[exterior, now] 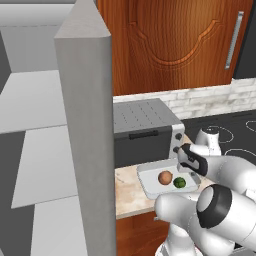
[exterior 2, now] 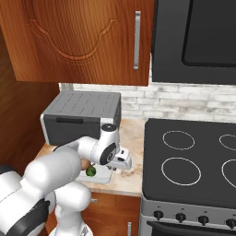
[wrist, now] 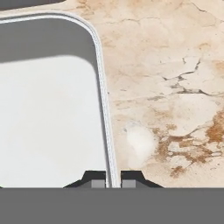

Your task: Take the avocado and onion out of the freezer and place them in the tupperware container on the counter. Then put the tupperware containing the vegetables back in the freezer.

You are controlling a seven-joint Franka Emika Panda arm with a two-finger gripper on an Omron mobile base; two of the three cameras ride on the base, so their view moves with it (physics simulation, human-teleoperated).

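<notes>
Both vegetables, the onion [exterior: 165, 177] and the avocado [exterior: 179, 183], lie in the tupperware container [exterior: 150, 186] on the surface [wrist: 175, 87], so the lift toward the open freezer [exterior: 85, 145] should stay level and slow. The pincer [wrist: 113, 183] points straight down, shut on the container's rim, arm folded low beside the toaster oven [exterior: 142, 130].

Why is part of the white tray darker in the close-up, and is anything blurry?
Hand view: a grey shadow band crosses the far part of the tupperware container; the rim between the gripper tips is sharp. Left base view: onion and avocado look evenly lit, without glare.
</notes>
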